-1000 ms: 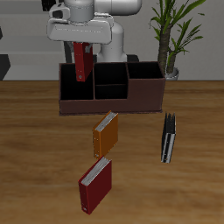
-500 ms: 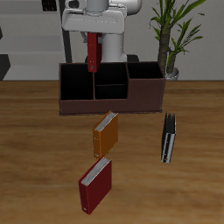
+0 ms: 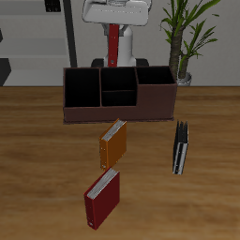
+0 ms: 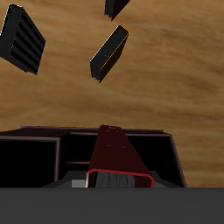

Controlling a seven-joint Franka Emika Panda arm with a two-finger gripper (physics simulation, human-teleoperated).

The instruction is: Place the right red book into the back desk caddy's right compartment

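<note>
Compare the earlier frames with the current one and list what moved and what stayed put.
The gripper, holding the slim dark red book upright, carried it across above the long maroon-brown desk caddy, from over one end section to above its small middle sections, and a little higher. It never let go. The caddy, the orange book, the second dark red book and the dark book stayed put.
</note>
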